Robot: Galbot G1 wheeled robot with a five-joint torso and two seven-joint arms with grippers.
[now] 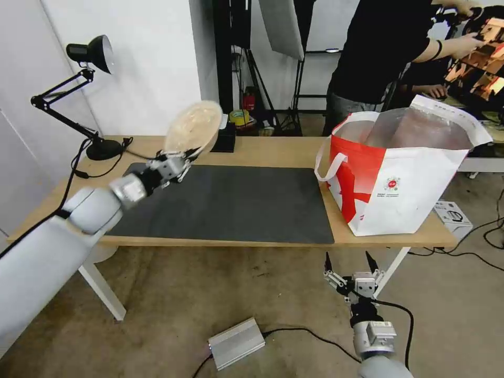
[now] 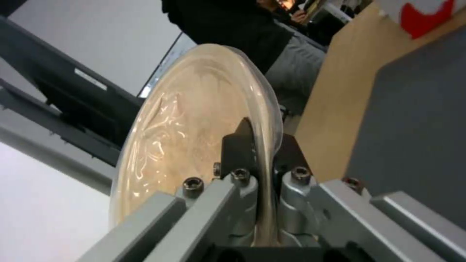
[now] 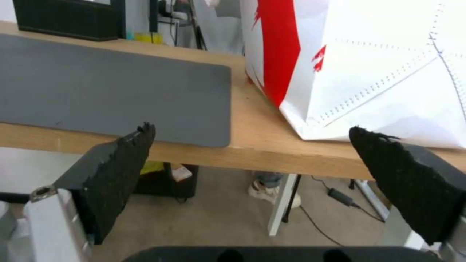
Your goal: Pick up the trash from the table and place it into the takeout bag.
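At the far left a black lamp (image 1: pixel 89 52) stood on the table (image 1: pixel 273 149), its base at the back corner and its cable trailing toward the mat (image 1: pixel 226 202). Just right of it the left gripper (image 1: pixel 181 157) was raised above the mat's back left corner, clenched on the rim of the tan bowl (image 1: pixel 193 127). The bowl was tipped up on edge, well clear of the surface; in the left wrist view one finger (image 2: pixel 238 145) lay inside the bowl (image 2: pixel 194 127) and the other outside, pinching the rim between them. Behind the bowl a black box (image 1: pixel 227 137) sat at the table's back edge.

The grey mat covered the middle of the light wood top, and nothing stood between the bowl and the bag (image 1: pixel 404 168). The bag stood upright on the table's right end, just beside the mat's right edge, mouth open, foil lining showing, one white handle hanging on its left side. What lay inside could not be told.

The right gripper (image 1: pixel 350 261) was in front of the table's front edge, near the bag's front corner, released, its fingers (image 3: pixel 121 160) spread wide and pointed at the table edge and the bag (image 3: pixel 369 72).

On the floor lay a silver box (image 1: pixel 236 342) with cables. A white wall stood behind the lamp, light stands behind the table.
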